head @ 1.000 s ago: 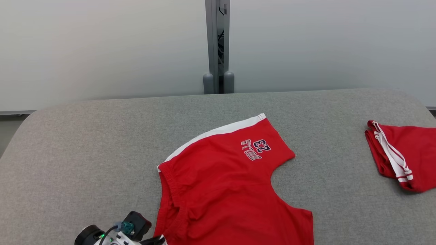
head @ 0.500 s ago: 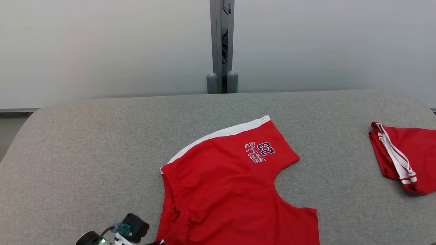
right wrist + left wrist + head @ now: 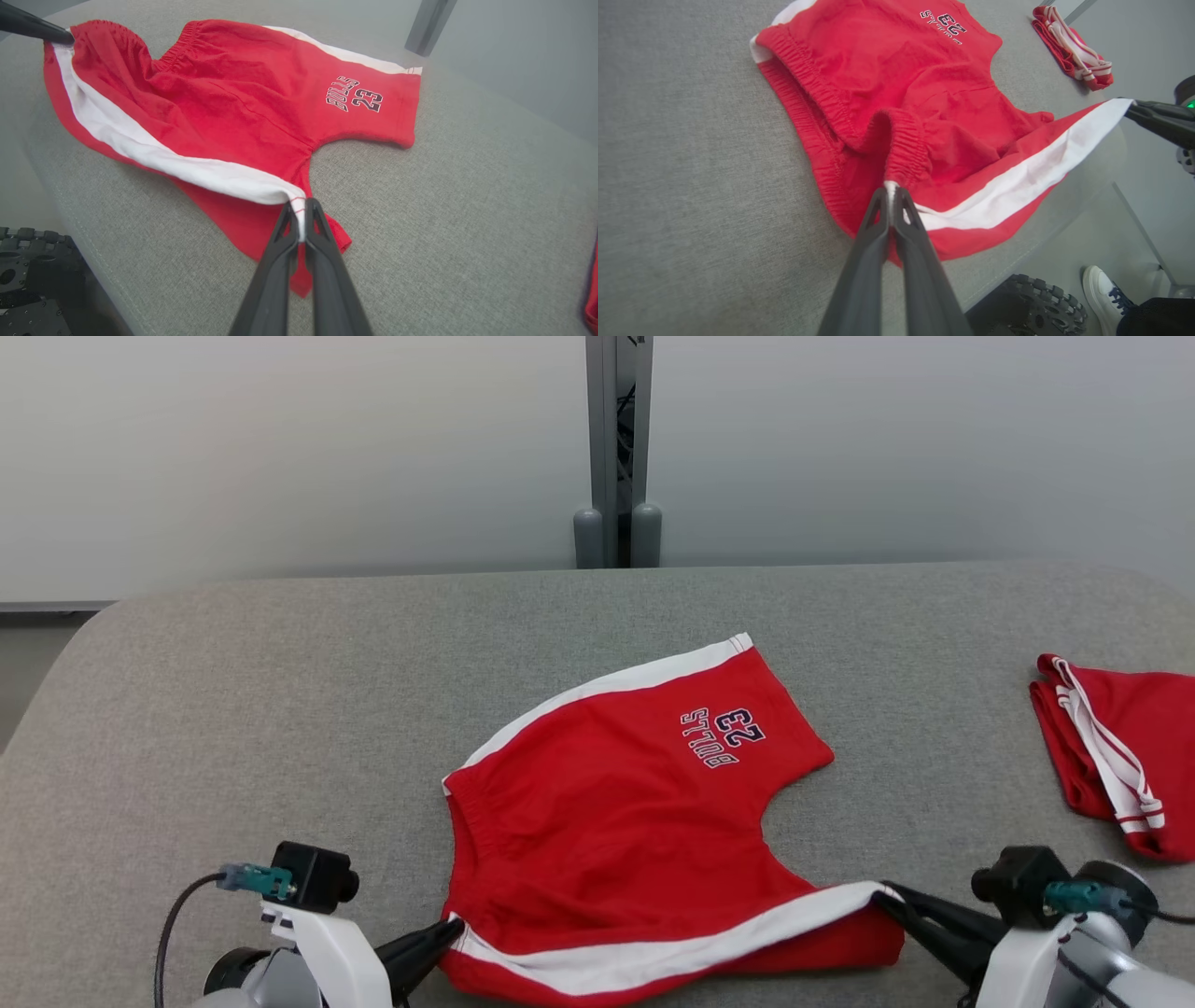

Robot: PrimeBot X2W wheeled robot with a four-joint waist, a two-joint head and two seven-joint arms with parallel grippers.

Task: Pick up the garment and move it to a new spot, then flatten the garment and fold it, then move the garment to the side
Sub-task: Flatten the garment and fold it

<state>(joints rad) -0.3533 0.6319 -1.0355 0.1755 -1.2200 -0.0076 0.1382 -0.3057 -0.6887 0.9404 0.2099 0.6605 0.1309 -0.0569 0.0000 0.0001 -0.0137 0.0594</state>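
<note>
Both pincers, L [image 3: 455, 926] & R [image 3: 885, 891], clamp red shorts [image 3: 616, 803].

We are reading "BULLS" with the number "23" beside it, in dark white-edged lettering [image 3: 353, 97] on one leg of the red shorts [image 3: 607, 821]; in the head view it is showing upside down.

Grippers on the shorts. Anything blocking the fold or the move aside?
Nothing visible blocks the fold: left gripper and right gripper pinch the near edge of the shorts. A folded red garment lies on the table to the right, so that side is taken; leftward nothing shows.
</note>
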